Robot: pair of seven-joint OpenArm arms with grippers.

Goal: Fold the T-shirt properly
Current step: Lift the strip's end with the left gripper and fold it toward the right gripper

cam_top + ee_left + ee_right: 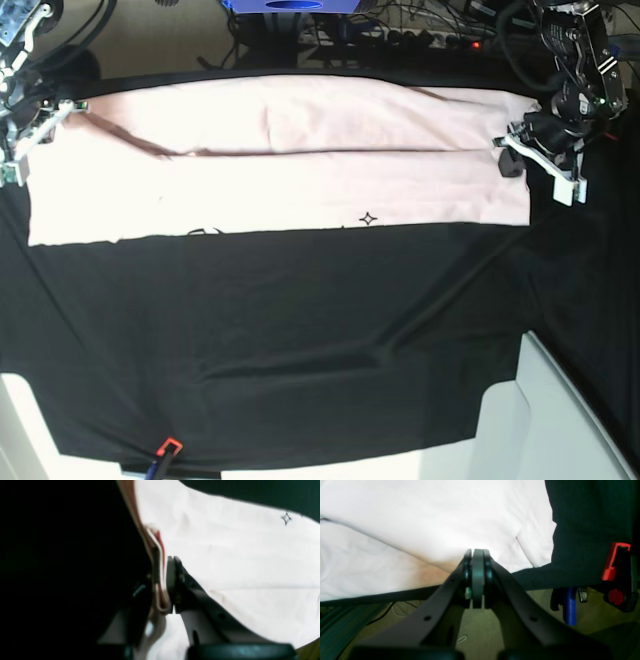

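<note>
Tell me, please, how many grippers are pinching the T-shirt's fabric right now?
2. The left gripper clamps layered fabric at one end of the T-shirt; the right gripper is shut on the opposite end's edge. Neither view shows any other grip.

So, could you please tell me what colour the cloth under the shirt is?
Black table cloth, clearest in the base view.
</note>
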